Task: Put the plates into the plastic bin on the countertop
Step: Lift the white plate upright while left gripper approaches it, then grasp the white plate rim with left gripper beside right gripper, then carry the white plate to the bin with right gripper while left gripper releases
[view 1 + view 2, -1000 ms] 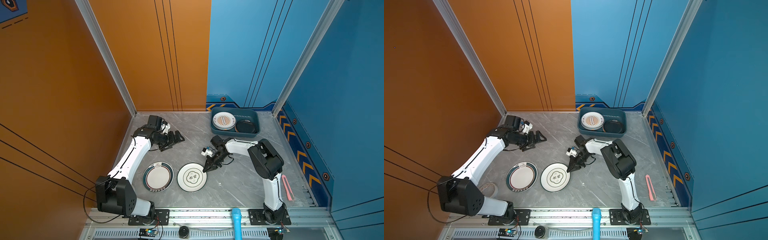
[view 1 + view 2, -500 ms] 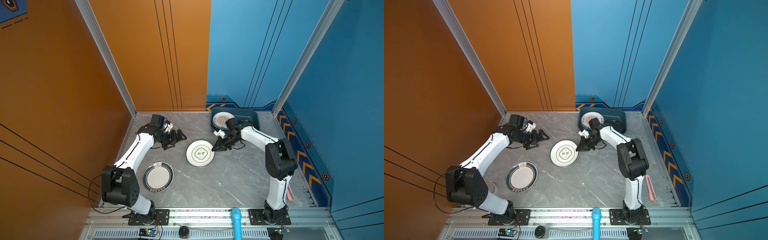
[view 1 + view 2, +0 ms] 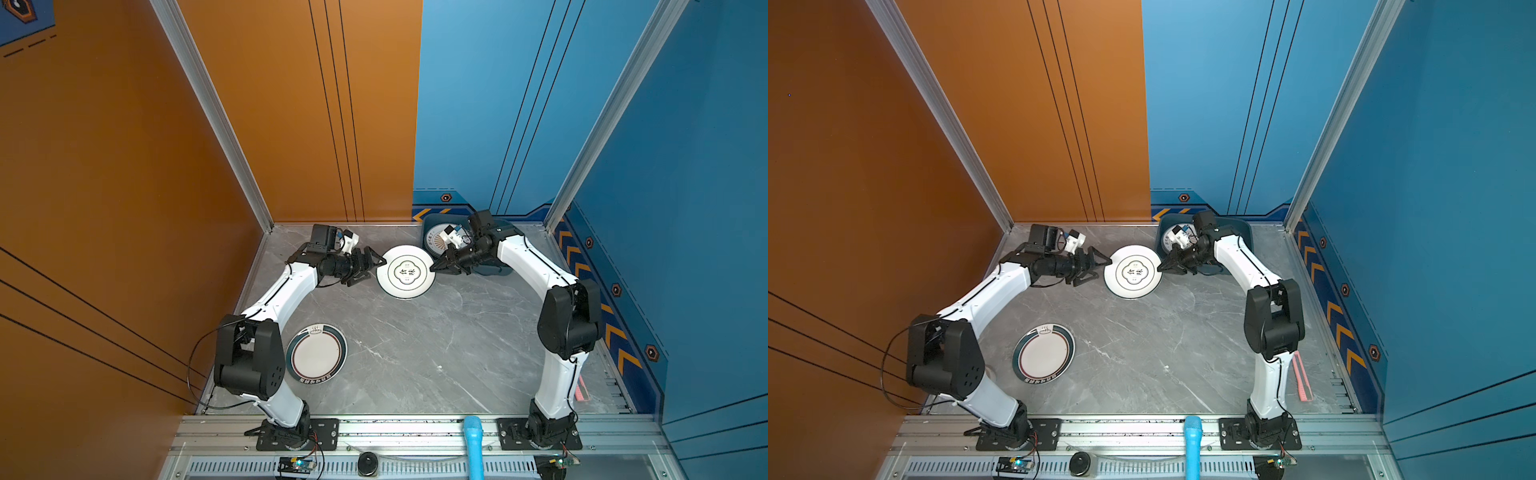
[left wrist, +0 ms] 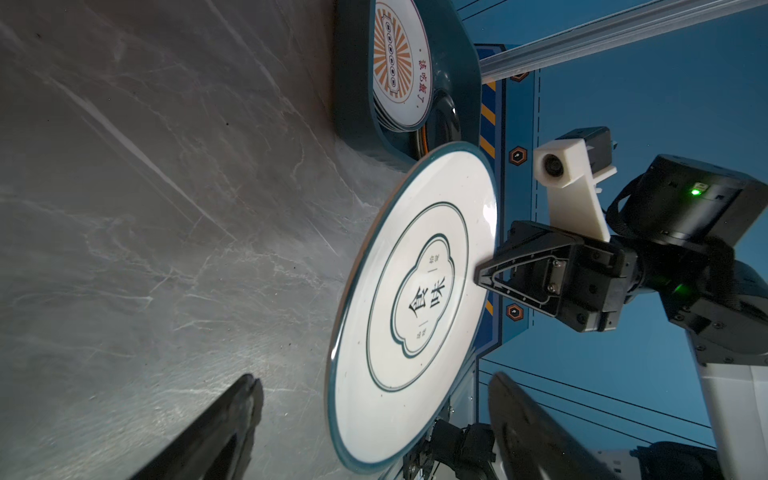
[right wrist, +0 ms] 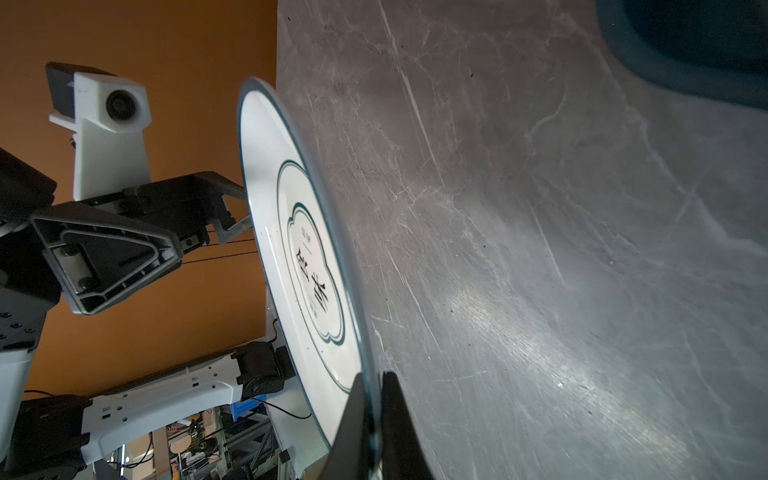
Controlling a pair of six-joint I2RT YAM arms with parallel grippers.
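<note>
Moved up beside the bin (image 4: pixel 353 83), the white green-emblem plate (image 3: pixel 405 271) hangs clamped in the right jaws, left jaws agape.

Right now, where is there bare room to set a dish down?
Bare: the countertop's middle and front, between dark-rimmed plate and right arm. Crowded: the back, where left gripper and right gripper flank the emblem plate by the bin.

You find the middle plate (image 3: pixel 406 271) between the left gripper (image 3: pixel 376 269) and right gripper (image 3: pixel 434 267). Behind it, rightward, the plastic bin (image 3: pixel 432 219) holds stacked plates (image 4: pixel 401 66). On the countertop (image 3: pixel 415 353), front-left, lies a second plate (image 3: pixel 316 353).
</note>
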